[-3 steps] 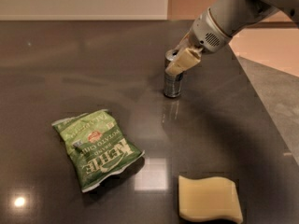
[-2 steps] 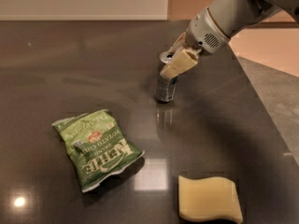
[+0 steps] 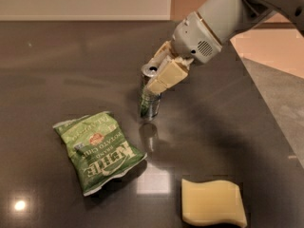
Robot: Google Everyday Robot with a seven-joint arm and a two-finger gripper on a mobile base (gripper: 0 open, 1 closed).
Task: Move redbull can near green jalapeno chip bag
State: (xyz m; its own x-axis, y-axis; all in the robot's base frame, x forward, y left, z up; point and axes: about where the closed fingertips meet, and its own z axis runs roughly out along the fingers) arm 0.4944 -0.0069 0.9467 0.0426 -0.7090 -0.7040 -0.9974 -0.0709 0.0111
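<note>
The redbull can (image 3: 150, 101) is a slim silver can held upright just above the middle of the dark table (image 3: 71, 65), a little tilted. My gripper (image 3: 159, 75) is shut on the redbull can near its top, coming in from the upper right. The green jalapeno chip bag (image 3: 99, 150) lies flat to the front left of the can, about a can's height away from it.
A pale yellow wavy-edged sponge (image 3: 213, 202) lies at the front right of the table. The table's right edge (image 3: 266, 113) runs diagonally, with lighter floor beyond it. A wall stands along the back.
My gripper has carried the can to the left and toward the front, closer to the green bag. The bag and the sponge have not moved.
</note>
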